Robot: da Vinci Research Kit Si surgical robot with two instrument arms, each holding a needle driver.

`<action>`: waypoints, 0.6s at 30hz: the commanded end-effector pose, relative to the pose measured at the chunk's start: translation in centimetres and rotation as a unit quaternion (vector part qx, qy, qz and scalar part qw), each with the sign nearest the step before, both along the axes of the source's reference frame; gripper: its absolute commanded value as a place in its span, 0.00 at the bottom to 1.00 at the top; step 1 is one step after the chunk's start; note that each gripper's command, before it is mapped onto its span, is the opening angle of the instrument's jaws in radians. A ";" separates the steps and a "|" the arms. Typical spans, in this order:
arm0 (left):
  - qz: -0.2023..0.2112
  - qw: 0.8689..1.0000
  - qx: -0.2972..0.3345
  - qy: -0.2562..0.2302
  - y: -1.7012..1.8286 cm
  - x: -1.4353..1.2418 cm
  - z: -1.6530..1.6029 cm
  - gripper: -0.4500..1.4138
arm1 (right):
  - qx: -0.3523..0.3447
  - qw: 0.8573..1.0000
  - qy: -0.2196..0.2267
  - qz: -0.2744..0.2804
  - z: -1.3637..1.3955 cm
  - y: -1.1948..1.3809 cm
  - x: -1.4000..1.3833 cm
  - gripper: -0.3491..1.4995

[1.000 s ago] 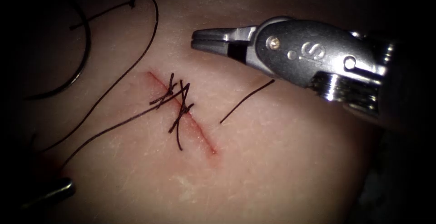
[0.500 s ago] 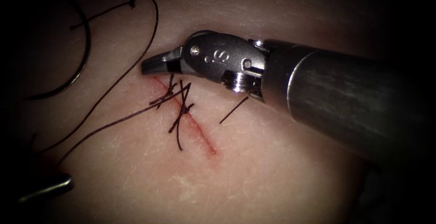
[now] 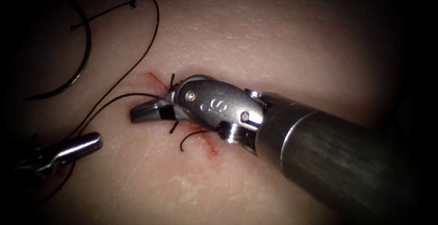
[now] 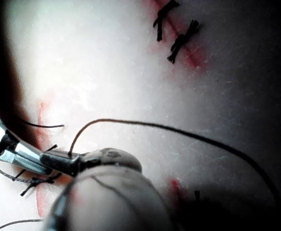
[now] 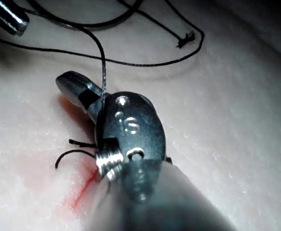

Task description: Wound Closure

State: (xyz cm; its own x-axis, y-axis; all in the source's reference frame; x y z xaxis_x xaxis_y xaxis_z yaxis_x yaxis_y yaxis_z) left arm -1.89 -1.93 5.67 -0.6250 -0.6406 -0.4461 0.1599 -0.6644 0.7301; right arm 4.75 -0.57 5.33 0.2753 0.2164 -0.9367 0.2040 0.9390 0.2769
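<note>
My right claw [image 3: 145, 112] sits low over the cut [image 3: 207, 146], jaws pressed together, seemingly holding nothing by the knots. Left claw [image 3: 75, 146] at lower left holds thread, I judge. Needle [image 3: 77, 76] lies free on tissue [image 3: 283, 47], upper left.

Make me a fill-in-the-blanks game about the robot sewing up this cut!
1. The curved needle lies loose on the tissue, on the ___ side of the cut.
2. The tool stretched across the cut is the ___ tool.
3. It is shut, but not on the ___.
4. The left tool, left of the cut, does not hold the ___.

Missing words: left; right; thread; needle.
</note>
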 end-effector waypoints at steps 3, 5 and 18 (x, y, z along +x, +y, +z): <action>0.003 1.000 0.008 0.002 0.02 -0.07 0.25 0.00 | 0.013 1.000 0.012 0.014 -0.06 -0.17 -0.09 0.00; 0.004 1.000 0.012 0.004 0.05 -0.07 0.33 0.00 | 0.020 0.999 0.026 0.031 -0.09 -0.23 -0.20 0.00; 0.036 0.998 0.041 0.003 -0.19 -0.45 0.78 0.00 | 0.073 0.973 0.100 0.195 -0.26 -0.34 -0.21 0.00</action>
State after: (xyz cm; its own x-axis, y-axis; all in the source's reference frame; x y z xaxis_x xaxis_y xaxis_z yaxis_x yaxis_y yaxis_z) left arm -2.32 -2.06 6.37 -0.5812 -0.6476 -0.4928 0.2155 -0.7064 0.6742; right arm 4.45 -0.87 5.01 -0.0429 0.4012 -0.9150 -0.1121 0.9081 0.4035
